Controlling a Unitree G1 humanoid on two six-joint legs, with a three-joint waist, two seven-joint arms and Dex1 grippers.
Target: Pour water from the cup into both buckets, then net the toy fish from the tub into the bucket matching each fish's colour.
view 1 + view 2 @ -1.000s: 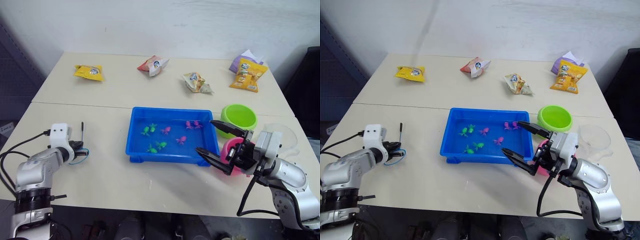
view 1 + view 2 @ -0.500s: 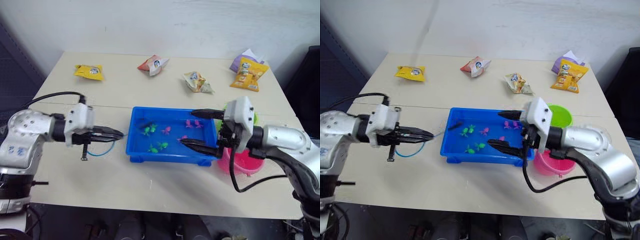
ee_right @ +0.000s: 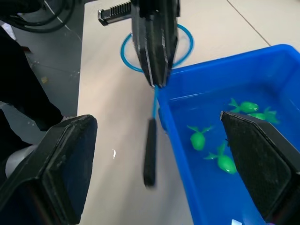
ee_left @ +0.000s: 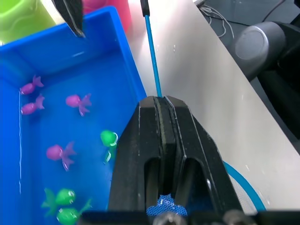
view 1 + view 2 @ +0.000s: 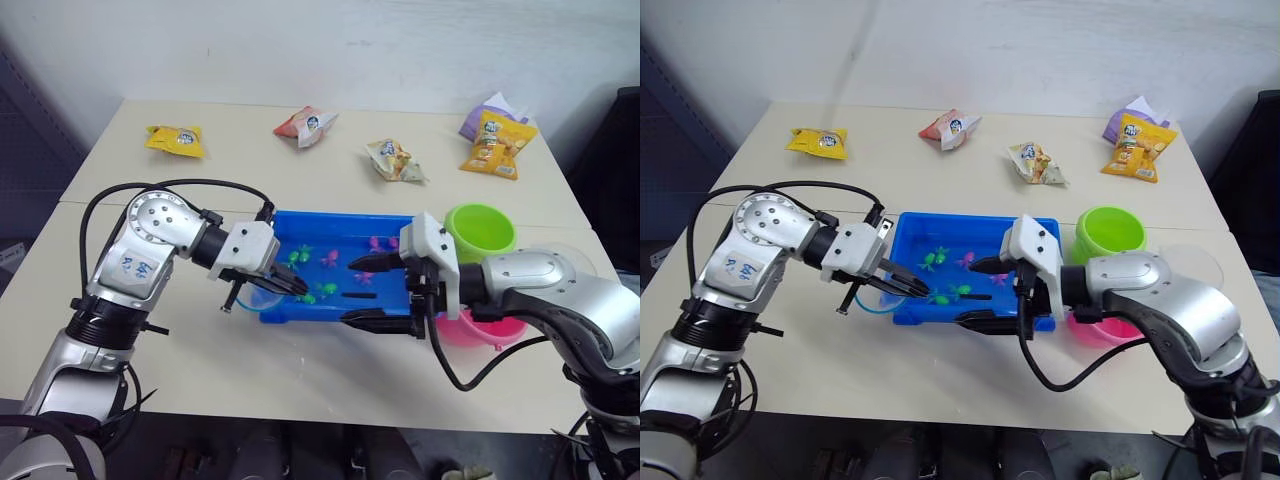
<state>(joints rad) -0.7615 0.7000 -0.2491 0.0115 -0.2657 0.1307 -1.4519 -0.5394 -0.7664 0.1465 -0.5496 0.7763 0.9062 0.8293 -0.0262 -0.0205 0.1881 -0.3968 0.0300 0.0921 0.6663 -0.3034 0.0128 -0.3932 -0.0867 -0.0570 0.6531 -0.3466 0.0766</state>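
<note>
Left gripper [image 5: 292,287] is pinching the net [image 3: 153,101] beside the tub [image 5: 400,224]; right gripper [image 5: 362,291], gaping wide, should clamp the handle squarely

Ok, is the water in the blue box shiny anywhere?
Left wrist view: a pale glint streaks the water in the tub. Left eye view: the tub's water looks evenly blue, with no strong glare.
</note>
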